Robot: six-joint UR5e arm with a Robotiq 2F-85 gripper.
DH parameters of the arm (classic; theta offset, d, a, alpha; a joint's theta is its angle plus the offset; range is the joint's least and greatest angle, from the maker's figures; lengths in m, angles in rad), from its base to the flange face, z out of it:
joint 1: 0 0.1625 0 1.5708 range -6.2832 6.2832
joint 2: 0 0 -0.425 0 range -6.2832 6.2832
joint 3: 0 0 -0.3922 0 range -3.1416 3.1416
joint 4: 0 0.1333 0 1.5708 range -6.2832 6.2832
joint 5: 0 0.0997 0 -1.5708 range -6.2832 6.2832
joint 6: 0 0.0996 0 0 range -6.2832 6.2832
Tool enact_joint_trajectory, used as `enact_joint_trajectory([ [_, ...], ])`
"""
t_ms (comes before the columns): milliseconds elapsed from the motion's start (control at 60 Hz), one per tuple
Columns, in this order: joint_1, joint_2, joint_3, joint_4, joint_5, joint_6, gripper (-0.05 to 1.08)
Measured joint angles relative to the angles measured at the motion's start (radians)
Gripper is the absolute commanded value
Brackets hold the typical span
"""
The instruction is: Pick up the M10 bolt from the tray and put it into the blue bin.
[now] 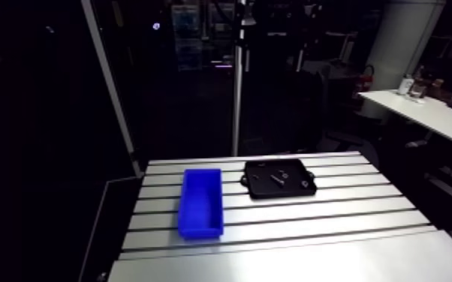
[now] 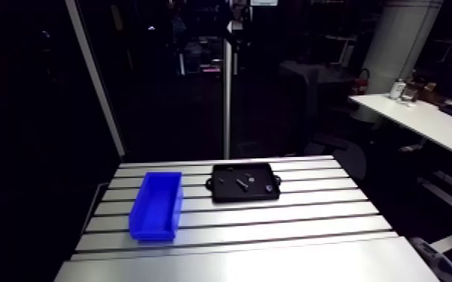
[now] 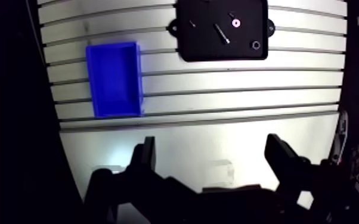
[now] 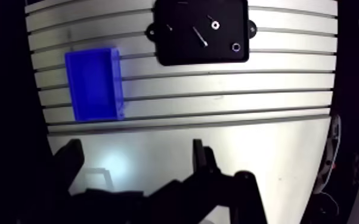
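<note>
A black tray [image 3: 206, 50] lies on the slotted table, far ahead of my gripper [image 3: 213, 156] in the wrist view. In the tray a long silvery bolt [image 3: 220, 33] lies at a slant near the middle. A blue bin [image 3: 115, 77] stands beside the tray, its inside showing nothing. My gripper is open and holds nothing, high above the smooth front part of the table, with both dark fingers [image 3: 146, 158] well apart. The arm view shows the bin [image 1: 201, 202] and the tray [image 1: 263, 191] side by side, and my open gripper at the top.
Also in the tray are a small washer [image 3: 235, 22], a dark ring [image 3: 256, 44] and a short screw [image 3: 192, 24]. The slotted table [image 3: 217, 98] runs to a dark edge beyond the bin. A cable bundle [image 3: 337, 149] hangs beside the gripper.
</note>
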Motion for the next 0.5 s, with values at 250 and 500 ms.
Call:
enact_joint_trajectory([
  [250, 0.004, 0.004, 0.004, -0.008, 0.008, 0.024, 0.01],
  [500, 0.006, 0.007, 0.004, -0.01, 0.01, 0.031, 0.01],
])
